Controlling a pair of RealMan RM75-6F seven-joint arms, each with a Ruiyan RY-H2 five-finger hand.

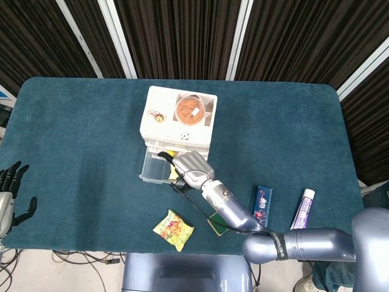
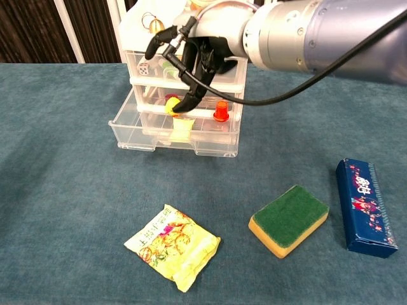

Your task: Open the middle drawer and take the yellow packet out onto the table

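The yellow packet (image 2: pixel 172 246) (image 1: pixel 173 230) lies flat on the table, near the front edge and in front of the white drawer unit (image 2: pixel 184 38) (image 1: pixel 179 115). The unit's lowest visible drawer (image 2: pixel 137 136) (image 1: pixel 155 170) is pulled out, with a small yellow item (image 2: pixel 182 129) inside. My right hand (image 2: pixel 191 60) (image 1: pixel 191 167) hangs raised before the upper drawers, its fingers spread and pointing down, and it holds nothing. Far off at the table's left edge, my left hand (image 1: pixel 9 194) is open with nothing in it.
A green and yellow sponge (image 2: pixel 289 219) lies right of the packet, and a blue box (image 2: pixel 364 206) (image 1: pixel 262 202) further right. A white tube (image 1: pixel 302 210) sits to the right of the box. A jar (image 1: pixel 191 111) stands on top of the unit.
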